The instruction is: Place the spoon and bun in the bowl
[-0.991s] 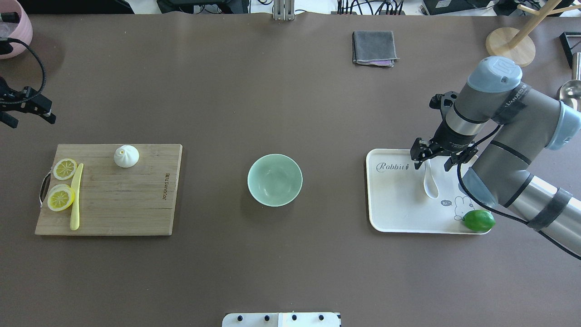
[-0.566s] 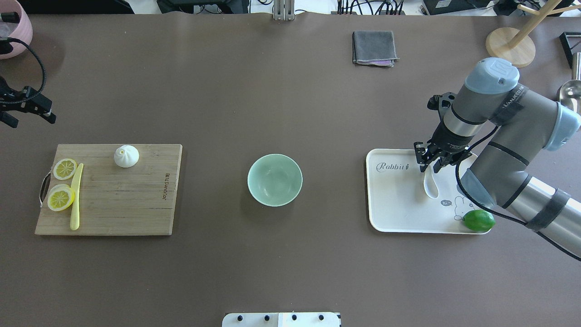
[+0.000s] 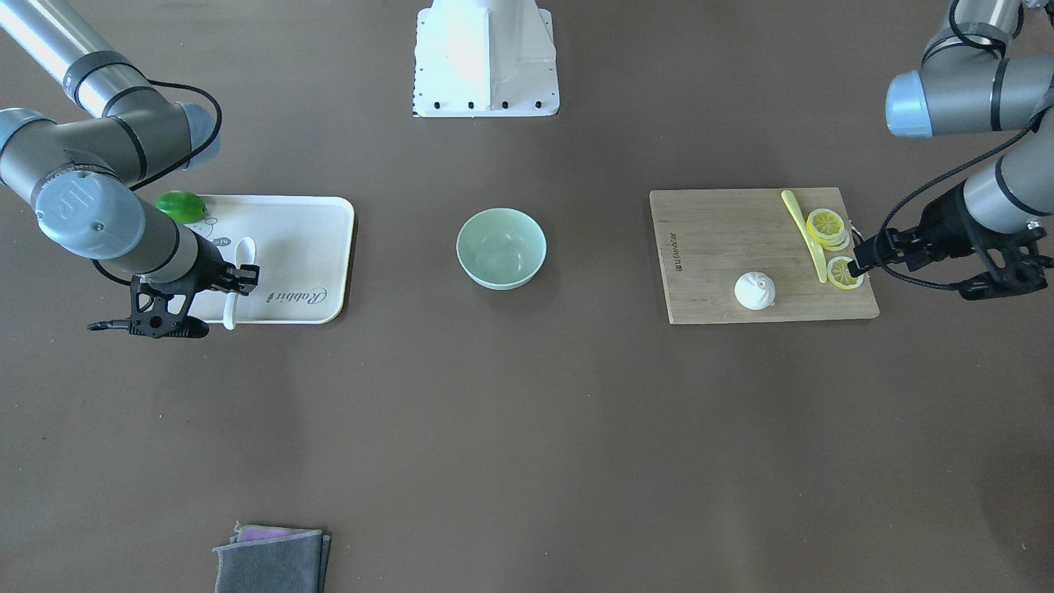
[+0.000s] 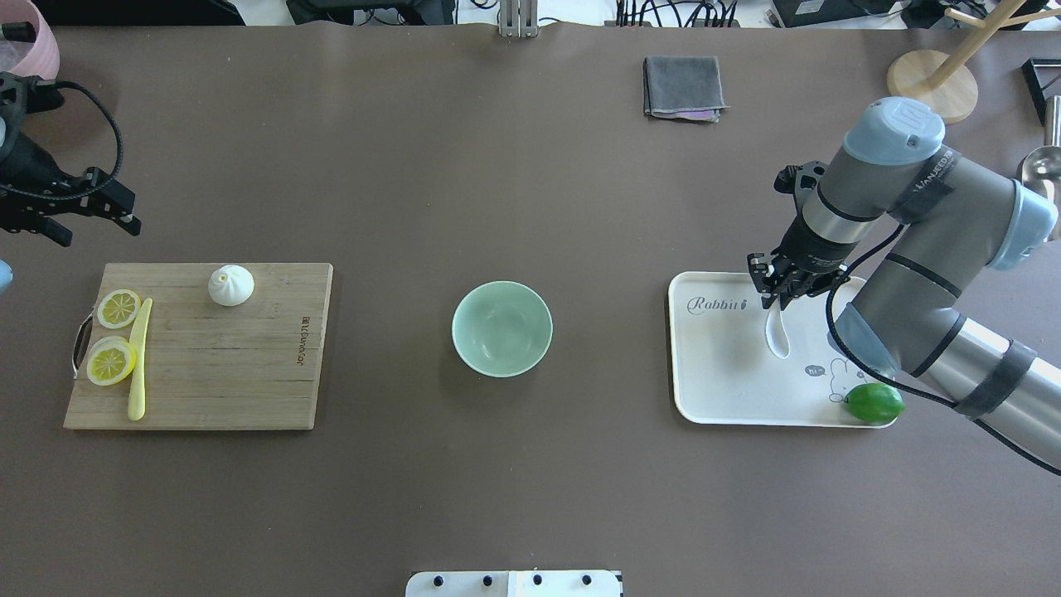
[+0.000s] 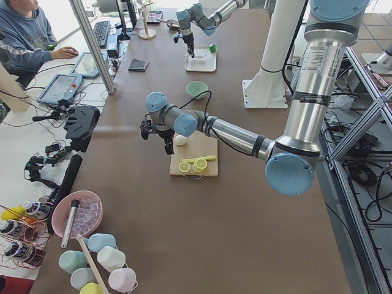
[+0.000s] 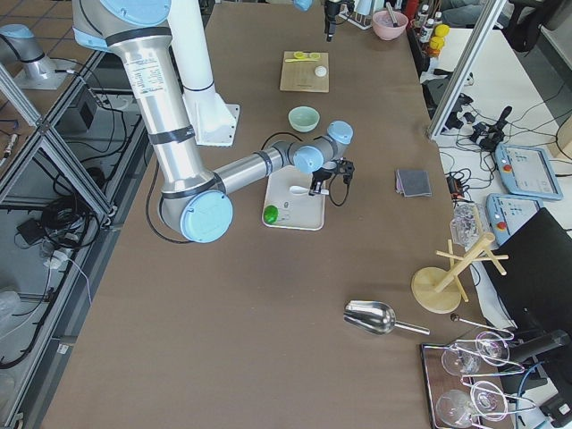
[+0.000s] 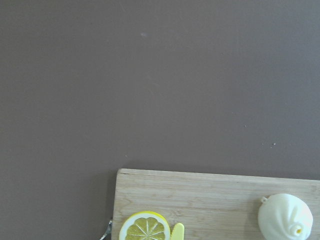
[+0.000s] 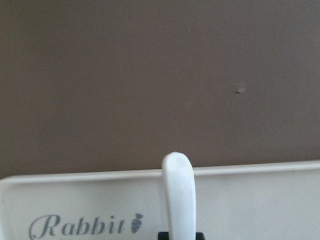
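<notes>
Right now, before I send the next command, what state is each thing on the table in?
Right end effector: shut on the spoon's handle.
Spoon: gripped, scoop over the white tray; cannot tell if lifted.
Left end effector: open, empty, apart from the bun.
Bun: resting on the cutting board, untouched.
Bowl: upright, empty.
Grey cloth: folded.

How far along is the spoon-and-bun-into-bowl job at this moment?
Nothing is done yet: the bowl is empty. In hand: the right gripper is shut on the handle of the spoon, over the white tray. Remaining: carry the spoon to the bowl, then the bun, which sits untouched on the cutting board, the left gripper hovering beyond its far edge.
</notes>
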